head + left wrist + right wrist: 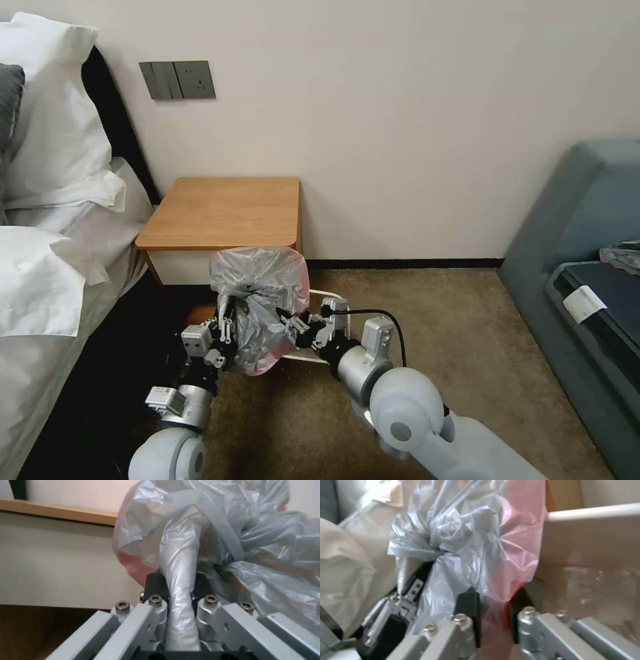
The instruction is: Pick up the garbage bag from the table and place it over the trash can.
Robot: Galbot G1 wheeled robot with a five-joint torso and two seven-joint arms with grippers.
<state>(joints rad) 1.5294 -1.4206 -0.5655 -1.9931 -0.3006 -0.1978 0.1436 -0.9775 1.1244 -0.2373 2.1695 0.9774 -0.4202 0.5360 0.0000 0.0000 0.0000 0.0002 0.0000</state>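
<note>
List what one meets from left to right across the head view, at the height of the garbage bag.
White bedding → left gripper → garbage bag → right gripper → trash can → carpet → grey-blue sofa.

The crinkly grey garbage bag [259, 307] with its pinkish edge is hanging bunched above the cream trash can [331, 301], before the bare wooden nightstand [223, 210].
</note>
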